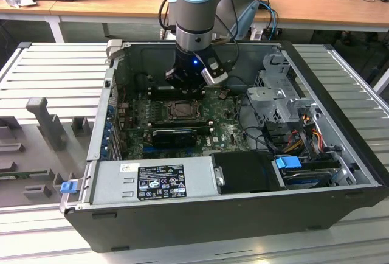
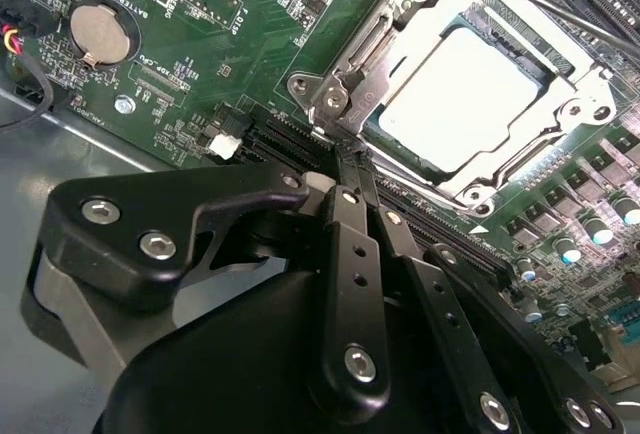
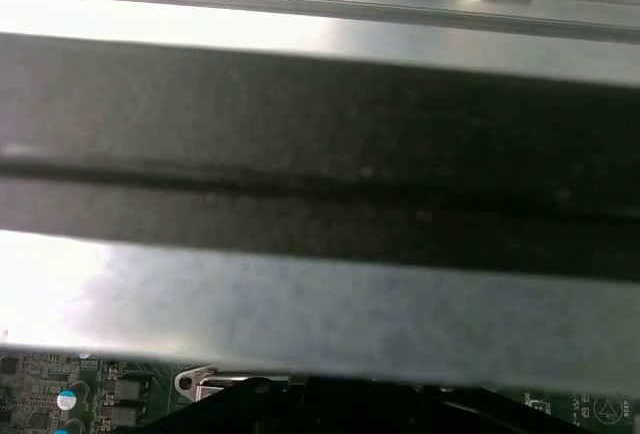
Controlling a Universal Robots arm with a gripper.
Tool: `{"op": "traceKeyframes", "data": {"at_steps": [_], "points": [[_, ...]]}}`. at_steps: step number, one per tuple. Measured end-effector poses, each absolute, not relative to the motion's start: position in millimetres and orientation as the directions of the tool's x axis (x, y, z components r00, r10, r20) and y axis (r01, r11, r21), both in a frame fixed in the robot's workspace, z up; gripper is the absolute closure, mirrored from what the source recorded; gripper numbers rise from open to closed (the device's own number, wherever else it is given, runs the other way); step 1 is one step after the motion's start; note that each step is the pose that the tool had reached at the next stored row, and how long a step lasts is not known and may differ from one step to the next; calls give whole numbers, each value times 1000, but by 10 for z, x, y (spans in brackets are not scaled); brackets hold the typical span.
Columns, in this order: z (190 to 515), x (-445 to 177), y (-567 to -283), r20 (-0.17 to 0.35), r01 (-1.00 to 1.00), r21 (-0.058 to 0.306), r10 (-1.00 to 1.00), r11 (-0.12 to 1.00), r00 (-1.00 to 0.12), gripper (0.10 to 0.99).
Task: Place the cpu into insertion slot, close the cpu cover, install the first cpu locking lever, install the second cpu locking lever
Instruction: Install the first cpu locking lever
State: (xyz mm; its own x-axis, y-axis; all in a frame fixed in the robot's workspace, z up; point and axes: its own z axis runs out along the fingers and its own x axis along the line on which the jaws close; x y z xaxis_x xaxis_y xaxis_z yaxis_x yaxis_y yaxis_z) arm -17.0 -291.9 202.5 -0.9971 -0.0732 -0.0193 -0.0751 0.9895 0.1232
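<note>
Green motherboard point(image 2: 250, 39), cpu point(image 2: 465, 104) just ahead of the gripper point(image 2: 347, 154)

One cpu point(image 2: 465, 104), one cpu cover point(image 2: 590, 94), one coin cell point(image 2: 100, 32)

A grey ribbed metal table point(image 1: 55, 63) carries everything. An open black computer case point(image 1: 243, 221) lies on its side across the table's middle. Near the case, at the exterior view's left, a grey slotted fixture point(image 1: 42, 124) with an upright post rests on the ribs.
</note>
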Motion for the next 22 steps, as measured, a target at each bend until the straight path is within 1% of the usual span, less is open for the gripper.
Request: {"op": "traceKeyframes", "data": {"at_steps": [22], "points": [[2019,-169,-2930,-19,-74,120,-73,990,-997,980]]}}
